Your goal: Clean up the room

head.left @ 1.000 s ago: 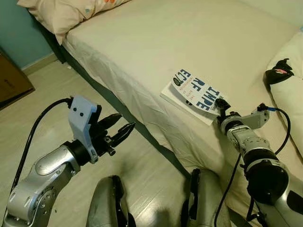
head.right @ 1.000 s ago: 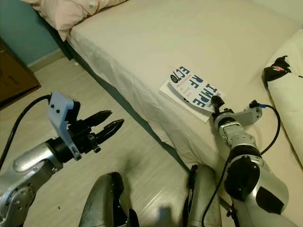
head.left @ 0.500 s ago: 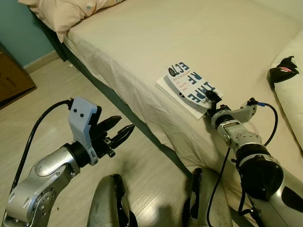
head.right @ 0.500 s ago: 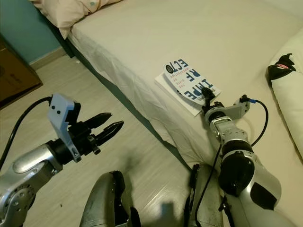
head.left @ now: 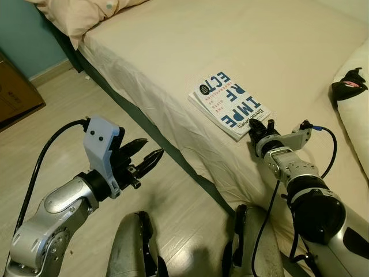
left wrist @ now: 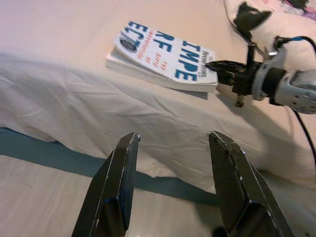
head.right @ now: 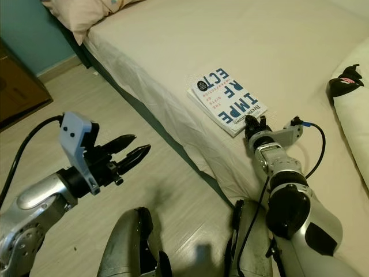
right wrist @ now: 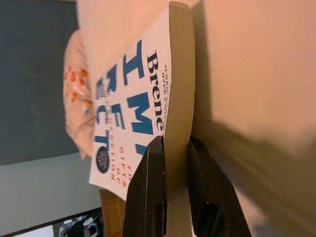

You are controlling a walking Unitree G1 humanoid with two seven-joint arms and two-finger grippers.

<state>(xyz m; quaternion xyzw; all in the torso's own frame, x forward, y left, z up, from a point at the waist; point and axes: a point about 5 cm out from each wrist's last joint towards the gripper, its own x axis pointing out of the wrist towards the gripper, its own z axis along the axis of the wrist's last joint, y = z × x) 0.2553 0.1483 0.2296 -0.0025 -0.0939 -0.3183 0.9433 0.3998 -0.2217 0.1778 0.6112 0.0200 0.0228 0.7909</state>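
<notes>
Book [head.left: 228, 104] with blue lettering lies flat on the bed [head.left: 173, 46] near the mattress edge, around 1 o'clock in the head view; right gripper [head.left: 260, 128] sits at its near corner, at the book's 5 o'clock. Left gripper [head.left: 149, 157] hangs over the floor [head.left: 69, 109] at 9 o'clock. Left wrist view: its fingers [left wrist: 113, 187] are spread apart, holding nothing. Right wrist view: both fingers [right wrist: 148, 197] pinch the book's page edge between them.

Glossy paperback book [head.left: 228, 104] between the jaws on matt, wrinkled cotton bedsheet [head.left: 173, 52]; floor [head.left: 63, 115] of smooth pale wood planks.
</notes>
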